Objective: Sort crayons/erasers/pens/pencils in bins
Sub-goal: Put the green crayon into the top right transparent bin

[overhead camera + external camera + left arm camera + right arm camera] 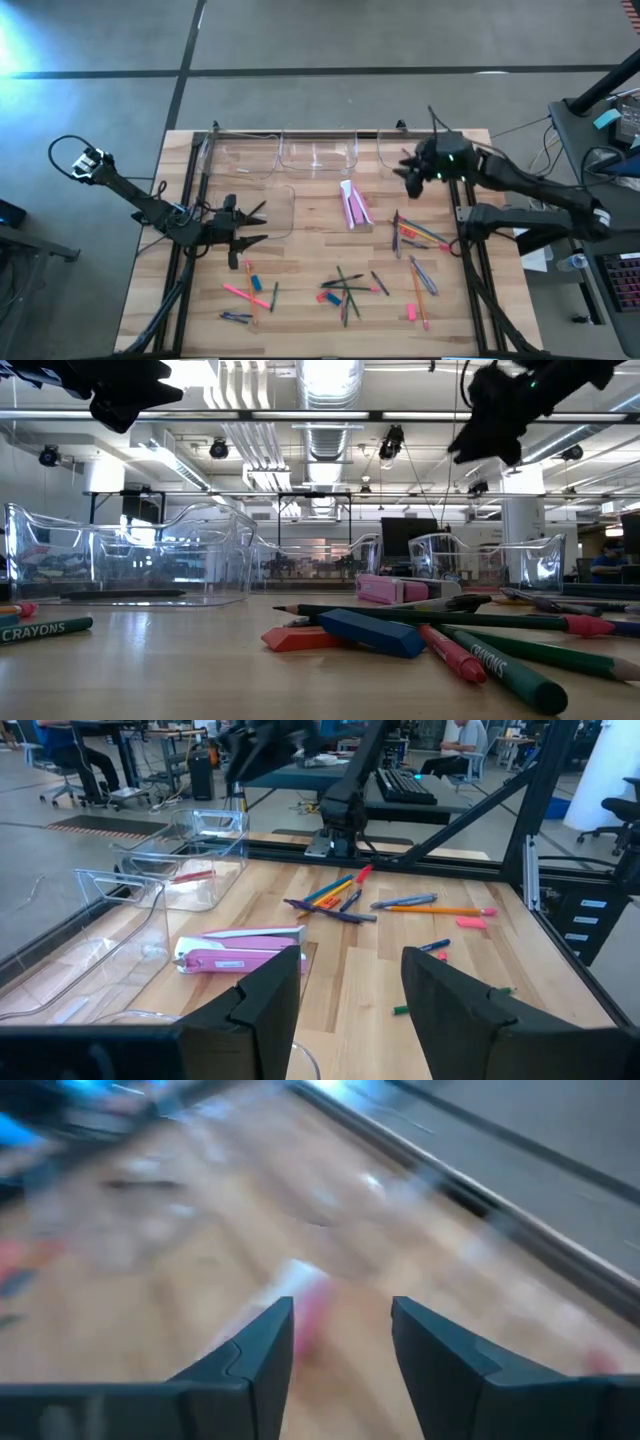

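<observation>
Erasers: small stubby blocks, pink and blue. One blue eraser point(372, 632) lies at centre foreground of the low view, resting partly over a flat red-pink eraser point(303, 639). In the high view a blue block point(332, 298) sits at lower centre of the worktop point(310, 250), and a pink block point(411, 313) lies lower right, apart from the others.

Bins: clear low-walled trays with rounded corners, ranged along the upper edge of the worktop; middle bin point(318, 155) at upper centre, left bin point(240, 155) beside it, another bin point(270, 210) nearer the left arm. Walls are see-through and hard to trace; contents cannot be made out from above.

Loose sticks: crayons, pens and pencils scattered over the lower half and right side; a pink stapler point(355, 205) at centre.

Left gripper point(255, 227): centre left of the high view, above the worktop, fingers apart, nothing between them.

Right gripper point(408, 172): upper right of the high view, over the rightmost bin area; fingers spread, empty. Its own wrist view is blurred, only a pink-white smear visible ahead.
</observation>
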